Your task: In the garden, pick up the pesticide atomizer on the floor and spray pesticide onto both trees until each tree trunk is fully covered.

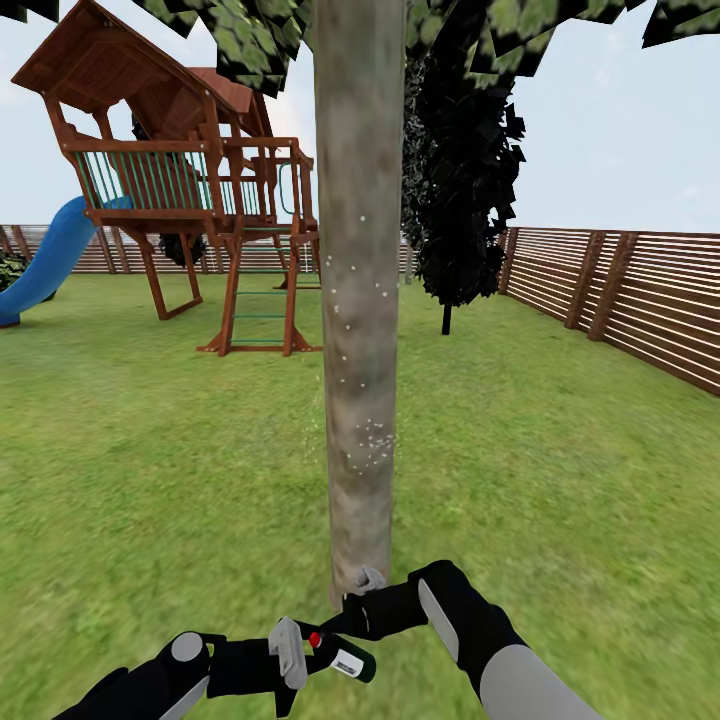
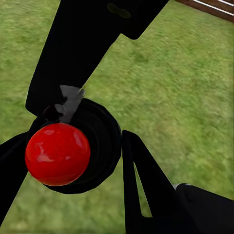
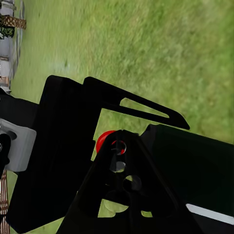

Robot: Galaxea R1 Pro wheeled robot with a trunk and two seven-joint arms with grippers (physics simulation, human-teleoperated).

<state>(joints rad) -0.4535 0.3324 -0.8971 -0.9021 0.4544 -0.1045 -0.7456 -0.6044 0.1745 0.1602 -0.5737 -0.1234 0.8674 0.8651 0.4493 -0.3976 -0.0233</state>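
My left claw point(image 1: 300, 655) and my right claw point(image 1: 350, 610) meet low in the head view, both at the black sprayer point(image 1: 340, 655); its red knob point(image 1: 316, 639) sits between them and its body with the white mark point(image 1: 347, 663) points to the right of my left claw. In the left wrist view the red knob point(image 2: 57, 154) lies between my 2 dark fingers point(image 2: 141, 185), clamped on the sprayer; in the right wrist view my fingers point(image 3: 122, 105) are shut together in front of the red knob. The tree trunk point(image 1: 358, 300) stands just ahead of both claws; white specks point(image 1: 370, 440) dot its lower and middle bark. Grass point(image 1: 560, 450) surrounds it; a fence point(image 1: 640, 290) runs well beyond my right claw; a wooden playhouse point(image 1: 190, 170) with a blue slide point(image 1: 45, 260) stands far beyond my left claw.
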